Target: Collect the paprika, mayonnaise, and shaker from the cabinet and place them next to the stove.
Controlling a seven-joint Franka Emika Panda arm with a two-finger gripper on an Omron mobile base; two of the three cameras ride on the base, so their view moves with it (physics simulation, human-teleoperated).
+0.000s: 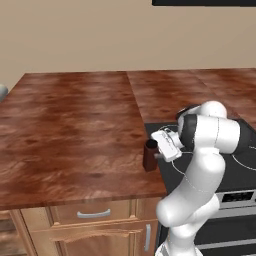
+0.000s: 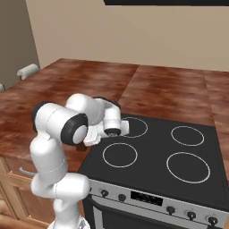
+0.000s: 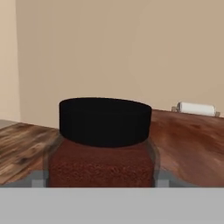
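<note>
The paprika (image 1: 150, 158), a dark red-brown bottle with a black cap (image 3: 105, 120), stands upright on the wooden counter (image 1: 75, 135), just left of the stove's (image 2: 152, 154) black glass edge. My gripper (image 1: 157, 155) reaches it sideways from the stove side. In the hand view the gripper (image 3: 101, 176) has one grey finger (image 3: 43, 176) pressed against each flank of the bottle (image 3: 100, 164), shut on it. The mayonnaise, the shaker and the cabinet are out of view.
The counter stretches far left and back to the beige wall. A paper towel roll (image 2: 27, 70) lies at its far left end. Drawer fronts with silver handles (image 1: 93, 214) sit below the counter. My elbow hangs in front of the stove.
</note>
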